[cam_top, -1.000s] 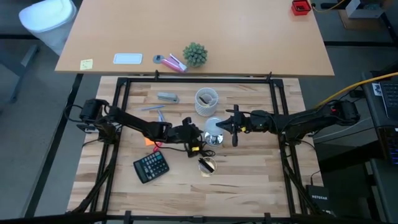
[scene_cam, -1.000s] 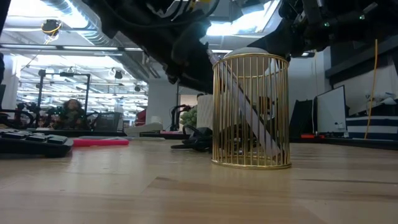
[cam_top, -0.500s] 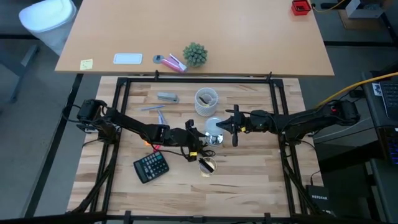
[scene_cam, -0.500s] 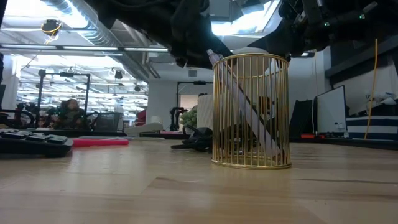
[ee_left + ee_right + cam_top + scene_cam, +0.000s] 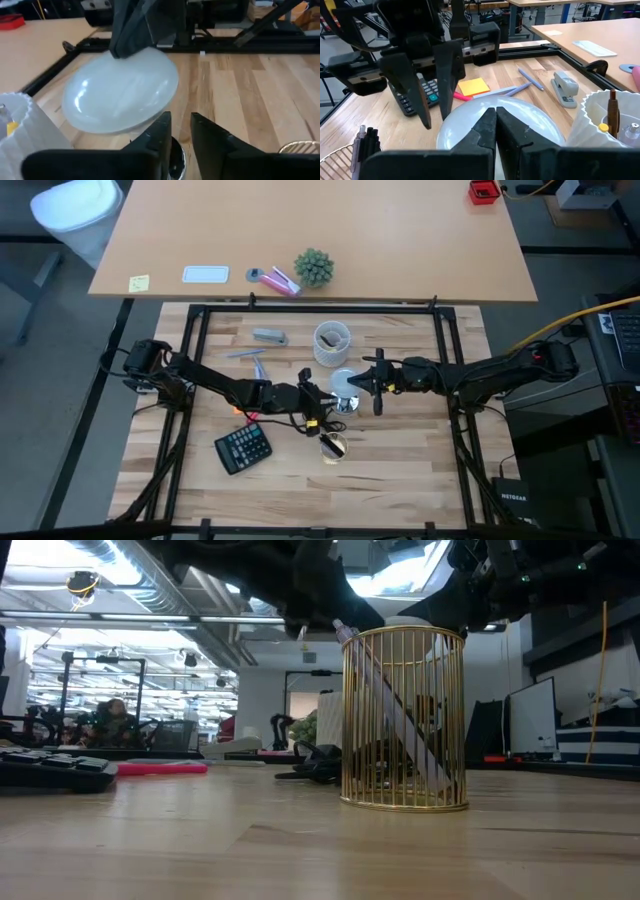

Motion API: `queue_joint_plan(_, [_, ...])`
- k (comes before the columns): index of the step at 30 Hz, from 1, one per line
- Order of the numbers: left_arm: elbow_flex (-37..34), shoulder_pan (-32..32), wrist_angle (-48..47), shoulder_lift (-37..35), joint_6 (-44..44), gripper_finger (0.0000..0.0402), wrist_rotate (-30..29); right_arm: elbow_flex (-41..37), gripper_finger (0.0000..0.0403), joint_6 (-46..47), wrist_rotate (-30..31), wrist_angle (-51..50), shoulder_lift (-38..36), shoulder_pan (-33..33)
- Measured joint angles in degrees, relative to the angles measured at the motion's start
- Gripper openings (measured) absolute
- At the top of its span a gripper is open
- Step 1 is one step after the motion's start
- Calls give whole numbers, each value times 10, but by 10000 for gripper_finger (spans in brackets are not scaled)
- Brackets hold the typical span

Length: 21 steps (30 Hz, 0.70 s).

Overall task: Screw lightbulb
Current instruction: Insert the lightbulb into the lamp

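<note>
Wooden tabletop (image 5: 400,460) filled the lower frame, calculator (image 5: 243,447) at lower left. At centre I had the left gripper (image 5: 322,402), fingers nearly together beside the lightbulb (image 5: 120,90) base. Beyond it the right gripper (image 5: 377,387), fingers shut, rested on the glass. I judged we were mid-screwing; turning came next.
</note>
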Motion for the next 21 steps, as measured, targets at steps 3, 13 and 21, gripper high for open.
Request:
queue_joint_plan(3, [0,0,3,0,11,40,-11,0,12,0,0,0,0,0])
queue_joint_plan(13, [0,-1,-1,0,13,5,-67,0,12,0,-12,-2,0,0])
queue_joint_plan(21, [0,-1,-5,0,13,1,-111,0,12,2,-32,-5,0,0])
